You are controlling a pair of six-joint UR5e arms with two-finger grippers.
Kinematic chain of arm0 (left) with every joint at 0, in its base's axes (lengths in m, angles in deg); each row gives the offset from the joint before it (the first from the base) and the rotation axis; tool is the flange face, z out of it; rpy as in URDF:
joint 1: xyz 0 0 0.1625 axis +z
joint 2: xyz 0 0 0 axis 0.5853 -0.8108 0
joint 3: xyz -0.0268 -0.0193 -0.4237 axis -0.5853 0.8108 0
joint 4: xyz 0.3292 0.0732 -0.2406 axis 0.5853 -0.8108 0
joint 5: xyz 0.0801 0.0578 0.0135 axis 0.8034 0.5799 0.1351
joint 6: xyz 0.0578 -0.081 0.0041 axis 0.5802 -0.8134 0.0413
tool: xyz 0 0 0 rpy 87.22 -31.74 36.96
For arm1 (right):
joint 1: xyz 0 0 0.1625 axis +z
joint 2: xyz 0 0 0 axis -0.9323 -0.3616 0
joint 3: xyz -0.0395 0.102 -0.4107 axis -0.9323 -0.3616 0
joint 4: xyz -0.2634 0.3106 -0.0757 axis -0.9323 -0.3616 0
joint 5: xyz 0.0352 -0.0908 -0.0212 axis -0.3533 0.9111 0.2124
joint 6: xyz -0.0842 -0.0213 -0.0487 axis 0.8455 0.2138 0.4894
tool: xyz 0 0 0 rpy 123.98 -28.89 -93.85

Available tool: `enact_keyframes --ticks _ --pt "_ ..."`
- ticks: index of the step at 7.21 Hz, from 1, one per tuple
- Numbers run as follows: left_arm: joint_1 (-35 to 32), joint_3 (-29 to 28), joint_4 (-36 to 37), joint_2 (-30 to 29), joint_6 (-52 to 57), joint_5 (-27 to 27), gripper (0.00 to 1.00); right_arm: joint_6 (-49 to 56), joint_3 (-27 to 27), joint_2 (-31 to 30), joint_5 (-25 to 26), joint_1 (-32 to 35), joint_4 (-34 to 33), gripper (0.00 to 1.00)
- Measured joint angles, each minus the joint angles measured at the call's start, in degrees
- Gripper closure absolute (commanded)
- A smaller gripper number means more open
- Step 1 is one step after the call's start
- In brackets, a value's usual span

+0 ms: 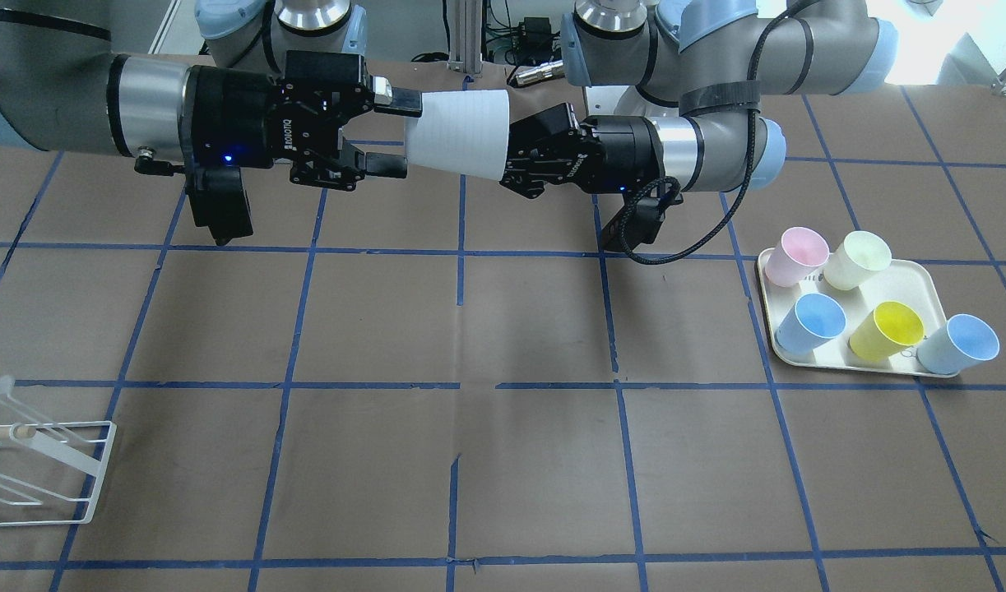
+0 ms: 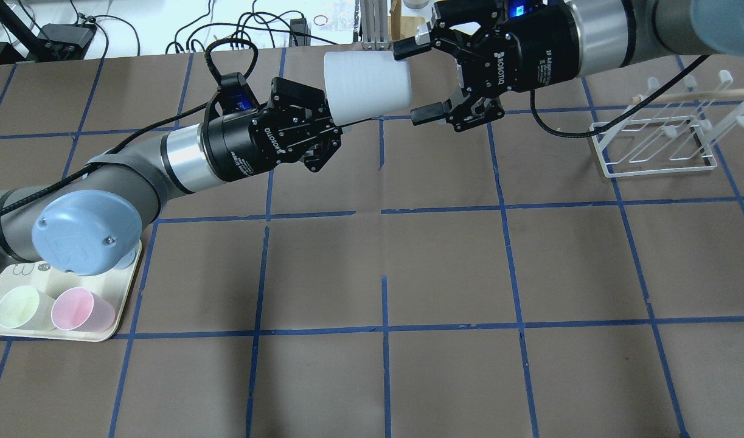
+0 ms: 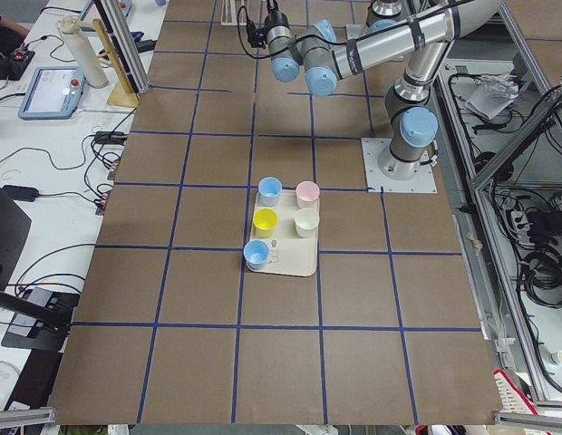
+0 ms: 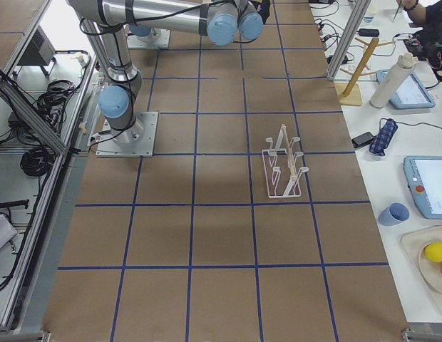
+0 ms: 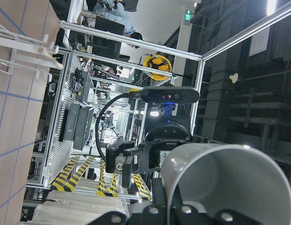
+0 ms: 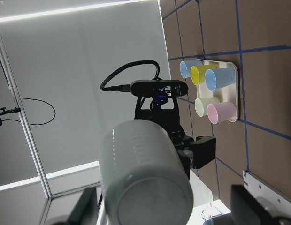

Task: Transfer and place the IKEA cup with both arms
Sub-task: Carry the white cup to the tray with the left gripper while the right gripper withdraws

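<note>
**Front-facing view.** The table is covered in brown paper ruled into squares by blue tape. Above its far side the IKEA cup hangs on its side, clear of the surface, between the 2 claws. The left gripper pinches the wide, open end. The right gripper is spread around the narrow base, with its upper finger at the cup's edge and its lower finger apart from it. A cream tray at the robot's left bears a pink cup, a cream-green cup, a yellow cup, a light blue cup and a second light blue cup. A white wire rack stands at the opposite end.

**Overhead view.** The cup lies over the far row of squares. Cables and an aluminium post crowd the white bench beyond the table.

**Exterior left view.** The tray sits well apart from the raised arms. A white bench with a teach pendant and cables runs along the table.

**Exterior right view.** The rack stands alone near the table's middle. A bench alongside holds another pendant.

**Left wrist view.** The cup's open mouth fills the lower right. Beyond it are the right wrist's camera, aluminium framing, a dark ceiling and yellow-black hazard stripes.

**Right wrist view.** The cup's ridged wall and closed base face the lens, with 1 blurred finger at each lower corner. Behind are a pale wall panel and the tray with its 5 cups.
</note>
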Motion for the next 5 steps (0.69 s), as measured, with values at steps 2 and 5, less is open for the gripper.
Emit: enact_keyframes --ticks 2,5 --pt "3.1 0.0 0.0 0.8 -0.4 5.3 1.0 -2.2 -1.4 0.2 0.8 -2.5 -0.1 0.0" --pt "11.9 -0.2 0.2 1.5 -0.4 23.2 1.0 -4.3 -2.1 0.0 16.2 -5.8 -3.2 0.0"
